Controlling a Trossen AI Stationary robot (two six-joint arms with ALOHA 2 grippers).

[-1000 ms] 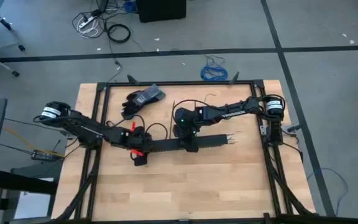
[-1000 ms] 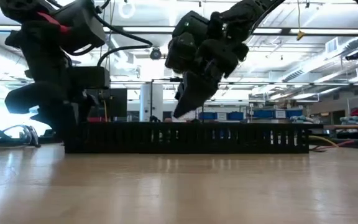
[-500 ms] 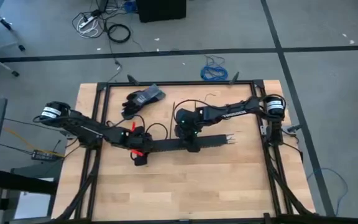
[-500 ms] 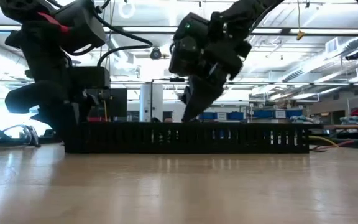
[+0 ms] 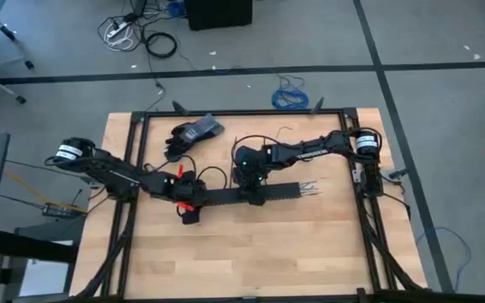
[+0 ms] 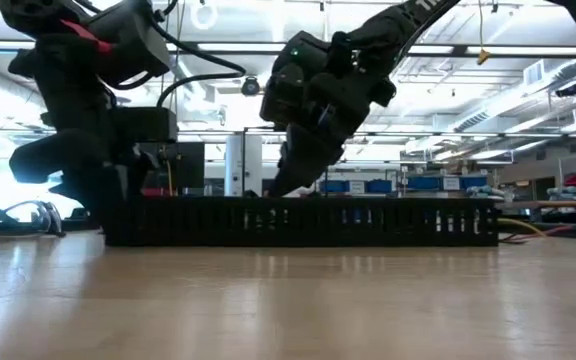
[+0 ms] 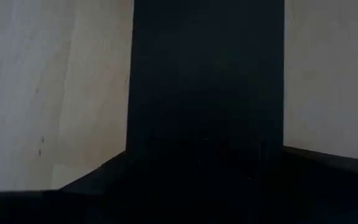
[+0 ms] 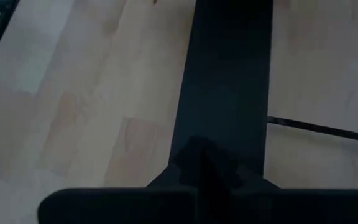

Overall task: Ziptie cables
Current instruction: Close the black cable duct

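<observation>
The cables (image 5: 312, 186) show only as splayed pale ends at the right end of the long black channel (image 5: 242, 195) on the bench (image 5: 251, 252); thin and limp, they likely need gathering near mid-length. The right hand (image 5: 255, 189) hovers over the channel's middle, left of those ends; the left hand (image 5: 189, 202) sits at its left end. Neither grip can be made out.

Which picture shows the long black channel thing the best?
The high view: the whole black channel lies across the table, left gripper at one end, right gripper near its middle. The low view shows its slotted side. The wrist views show only short dark stretches.
</observation>
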